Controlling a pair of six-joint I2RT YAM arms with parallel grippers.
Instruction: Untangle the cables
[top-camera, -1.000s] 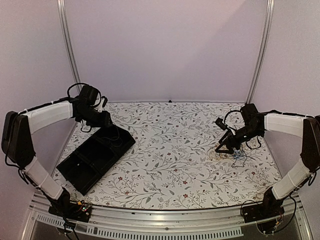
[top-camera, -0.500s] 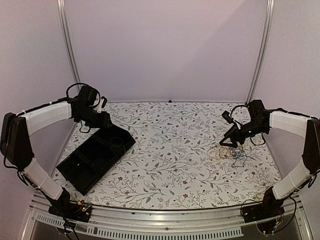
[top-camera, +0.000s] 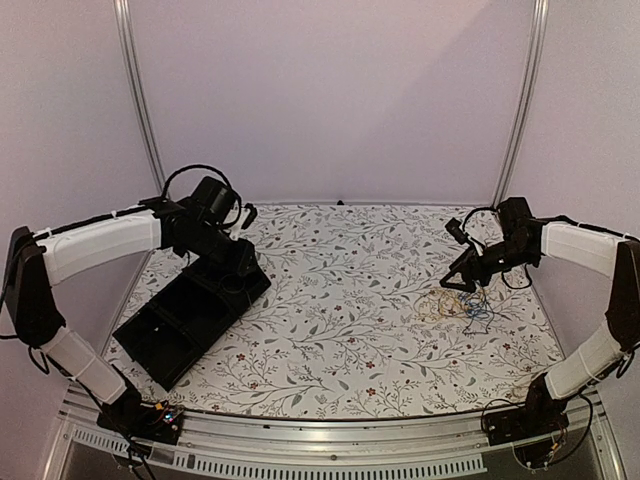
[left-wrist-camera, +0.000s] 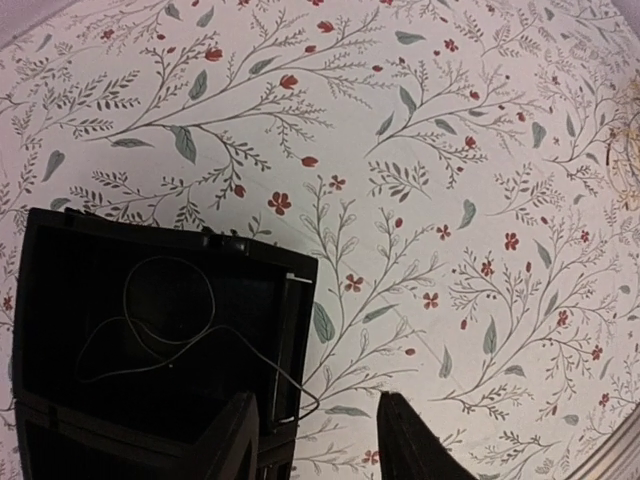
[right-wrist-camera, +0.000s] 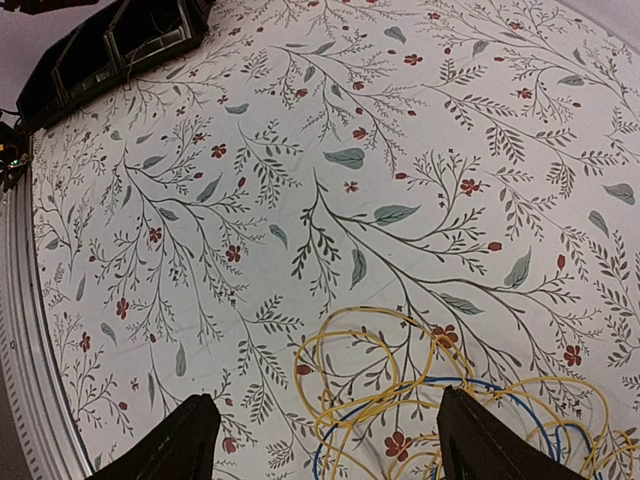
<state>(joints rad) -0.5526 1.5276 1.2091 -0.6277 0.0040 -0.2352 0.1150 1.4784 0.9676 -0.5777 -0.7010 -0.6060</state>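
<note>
A tangle of thin yellow cables (right-wrist-camera: 400, 390) and a blue cable (right-wrist-camera: 470, 395) lies on the floral table at the right (top-camera: 455, 307). My right gripper (right-wrist-camera: 325, 440) is open and empty, hovering above the tangle's left part. A thin light-coloured cable (left-wrist-camera: 160, 330) lies looped inside the black box (left-wrist-camera: 290, 330), one end hanging over its wall. My left gripper (left-wrist-camera: 315, 440) is open and empty above the box's far corner, also seen in the top view (top-camera: 243, 262).
The black three-compartment box (top-camera: 165, 345) sits at the table's left front. The table's metal front edge (top-camera: 320, 425) runs along the bottom. Thick black arm cables loop off both wrists.
My left arm has swung right and forward, from behind the box to over its right corner. My right gripper has lifted slightly off the tangle and stayed there.
</note>
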